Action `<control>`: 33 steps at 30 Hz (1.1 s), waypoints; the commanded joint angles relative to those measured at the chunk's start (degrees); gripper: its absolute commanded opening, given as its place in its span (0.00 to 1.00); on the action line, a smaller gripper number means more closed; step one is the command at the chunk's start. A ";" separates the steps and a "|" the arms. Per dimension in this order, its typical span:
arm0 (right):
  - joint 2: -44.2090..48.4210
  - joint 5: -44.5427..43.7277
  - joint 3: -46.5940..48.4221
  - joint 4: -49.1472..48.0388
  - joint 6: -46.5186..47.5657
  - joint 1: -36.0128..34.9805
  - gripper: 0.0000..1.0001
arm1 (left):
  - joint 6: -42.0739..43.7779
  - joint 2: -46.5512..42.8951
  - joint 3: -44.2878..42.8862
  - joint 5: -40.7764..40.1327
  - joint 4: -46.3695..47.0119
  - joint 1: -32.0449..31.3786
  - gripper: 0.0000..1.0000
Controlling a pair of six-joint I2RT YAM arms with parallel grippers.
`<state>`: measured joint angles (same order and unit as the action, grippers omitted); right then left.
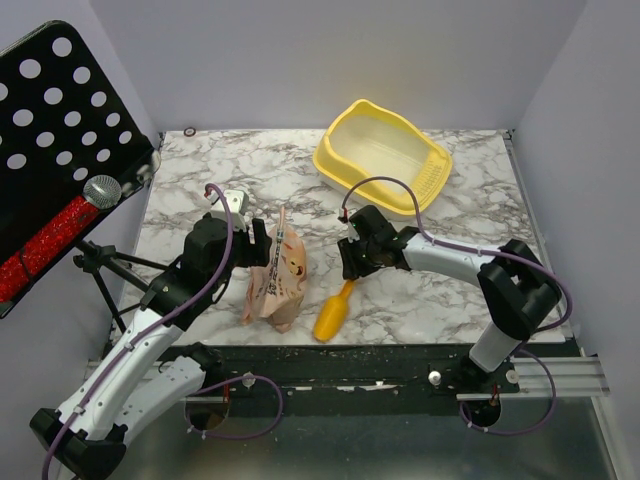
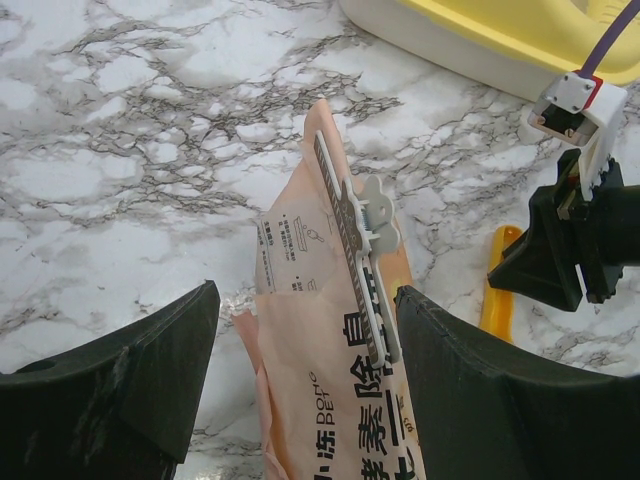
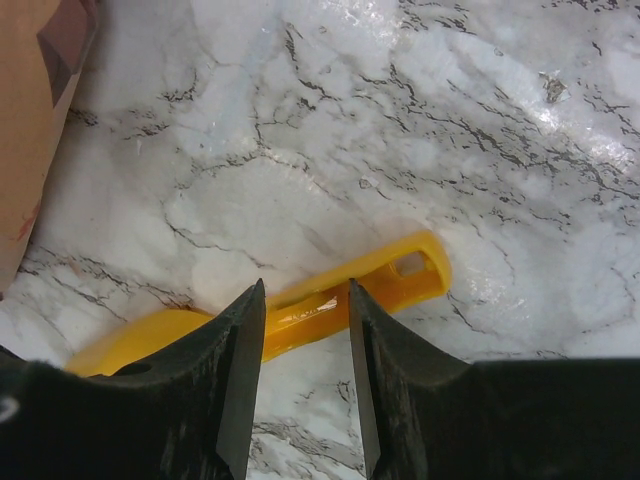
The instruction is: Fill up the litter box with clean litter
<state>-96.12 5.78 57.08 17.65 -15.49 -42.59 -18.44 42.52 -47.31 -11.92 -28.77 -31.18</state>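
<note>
The pale-yellow litter box (image 1: 352,158) stands empty at the back of the marble table, and its rim (image 2: 480,30) shows in the left wrist view. No clean litter shows. A tan printed bag (image 1: 278,272) stands mid-table, its top shut with a white clip (image 2: 355,250). My left gripper (image 2: 305,290) is open with the bag's top just beyond its fingers. A yellow-orange scoop (image 1: 333,312) lies flat to the right of the bag. My right gripper (image 3: 306,285) hovers open just above the scoop's handle (image 3: 390,275), gripping nothing.
A black perforated music stand (image 1: 60,130) with a microphone (image 1: 101,190) stands off the table's left edge. Grey walls close in the back and right side. The black front rail (image 1: 380,365) runs along the near edge.
</note>
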 commanded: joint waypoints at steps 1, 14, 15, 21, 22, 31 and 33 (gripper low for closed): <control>-2.14 -3.32 -0.57 -0.95 -1.83 -0.39 0.48 | -0.29 -0.86 0.46 0.67 0.65 0.33 0.79; -2.85 -8.32 -3.38 1.33 -2.80 -0.39 0.47 | -0.37 -2.01 0.55 0.67 0.56 0.33 0.80; -3.02 -8.76 -3.29 1.68 -2.97 -0.39 0.45 | -0.37 -2.01 0.55 0.67 0.56 0.33 0.80; -3.73 -13.77 -1.10 3.00 -2.97 -0.39 0.05 | -0.37 -2.09 0.55 0.76 0.56 0.33 0.80; -3.64 -14.91 -0.57 3.61 -2.62 -0.39 0.01 | -0.37 -2.09 0.55 0.76 0.56 0.33 0.80; 8.29 -25.98 0.31 5.55 -2.18 5.75 0.01 | -0.46 -2.36 0.64 0.85 0.65 0.33 0.80; 12.16 -27.13 -0.21 5.47 -3.23 8.56 0.01 | -0.46 -2.44 0.55 1.11 0.56 0.24 0.80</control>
<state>-92.66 -14.31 57.08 22.41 -17.93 -38.50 -18.46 40.93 -47.31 -11.90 -28.77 -31.11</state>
